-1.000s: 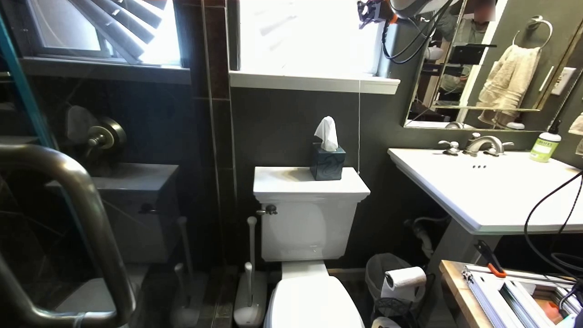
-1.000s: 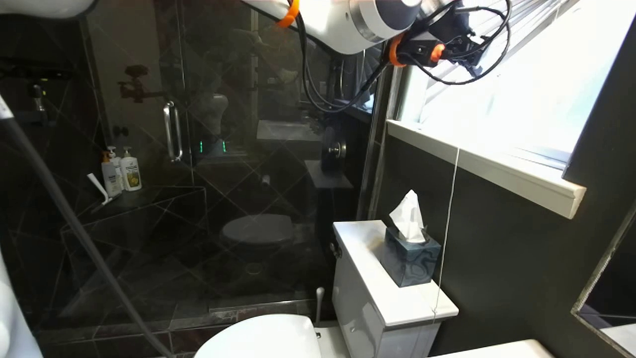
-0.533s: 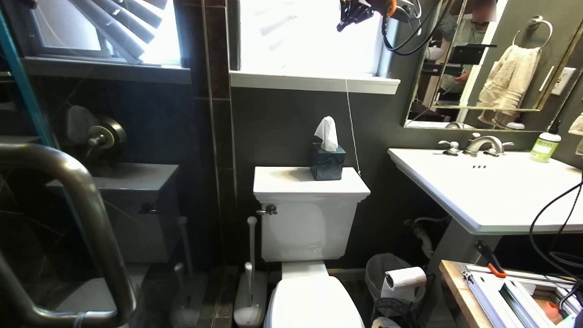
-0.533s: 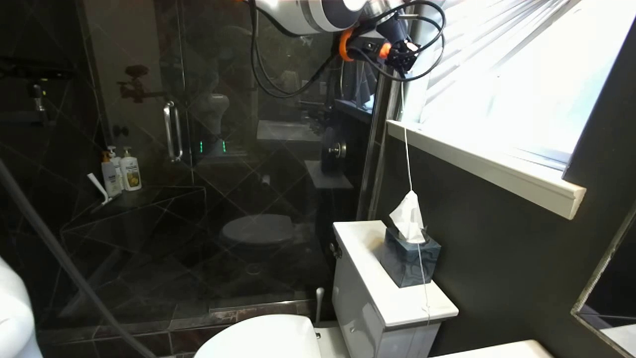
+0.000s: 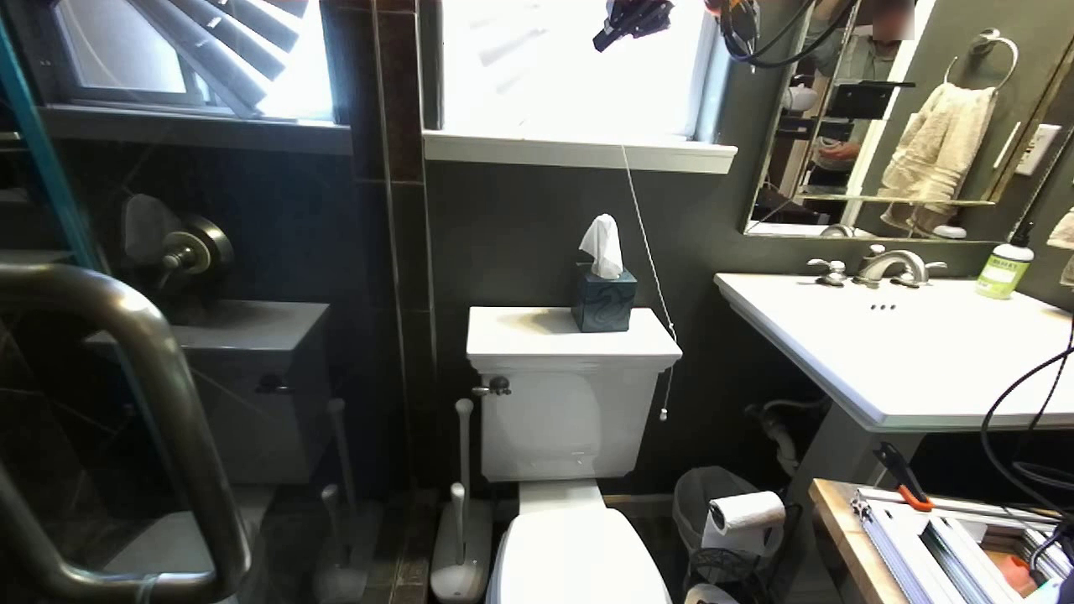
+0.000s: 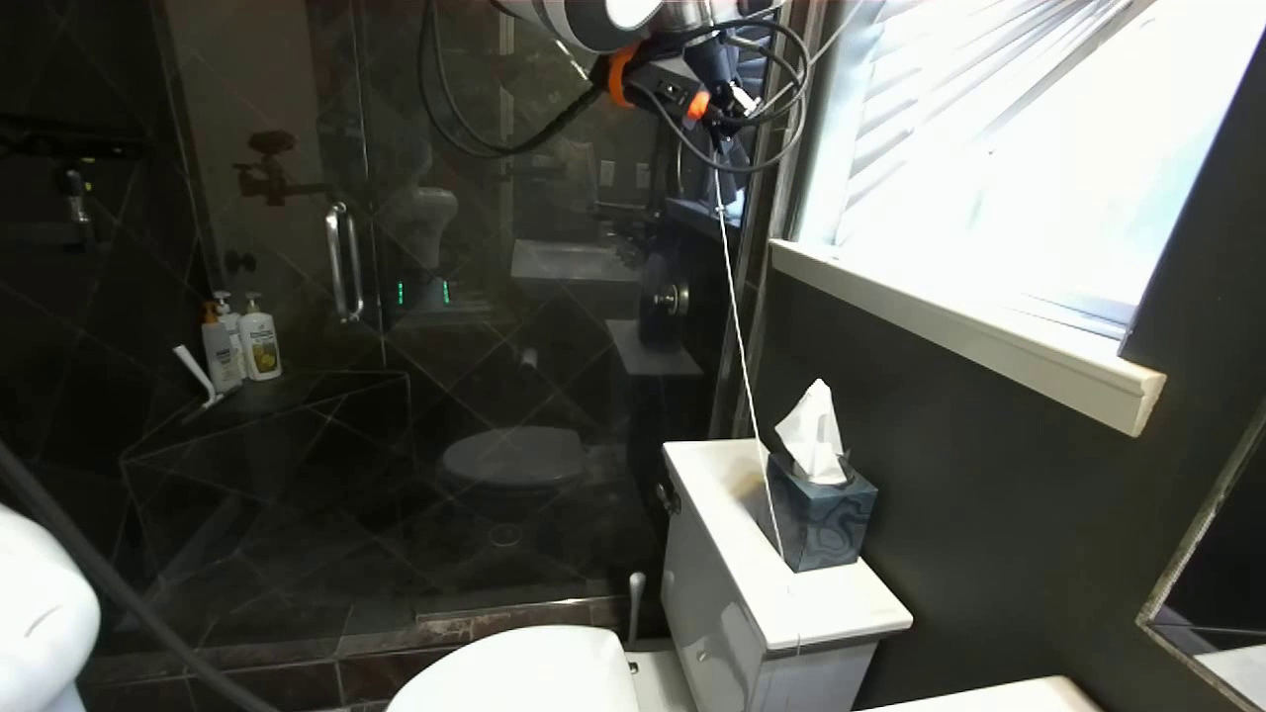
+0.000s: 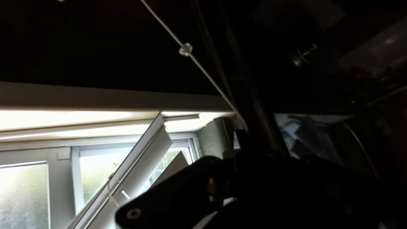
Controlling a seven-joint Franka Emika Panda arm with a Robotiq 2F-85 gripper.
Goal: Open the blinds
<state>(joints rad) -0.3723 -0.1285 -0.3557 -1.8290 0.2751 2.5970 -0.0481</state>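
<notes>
My gripper [image 6: 718, 148], dark in both exterior views [image 5: 601, 40], is high up near the window, to the left of it in an exterior view. A thin white cord [image 6: 737, 316] runs from its fingertips down to the toilet tank. In the wrist view the cord [image 7: 206, 74], with a small clear bead [image 7: 185, 49], leads into the closed fingertips. The fingers are very dark there. The blinds' slats [image 6: 920, 99] hang slanted across the window; in the wrist view the slats [image 7: 136, 171] are tilted steeply. In an exterior view the cord [image 5: 646, 222] ends in a white tip [image 5: 663, 413] beside the tank.
A tissue box [image 6: 821, 514] stands on the toilet tank [image 6: 717, 494], close to the cord. The window sill [image 5: 579, 153] juts out below the window. The shower glass with its handle [image 6: 344, 262] is near the arm. A mirror [image 5: 906, 126] hangs over the sink [image 5: 906, 335].
My gripper has moved left in both exterior views, away from the window. The cord has gone from hanging straight to slanting toward the gripper. Its lower end now hangs in front of the tank.
</notes>
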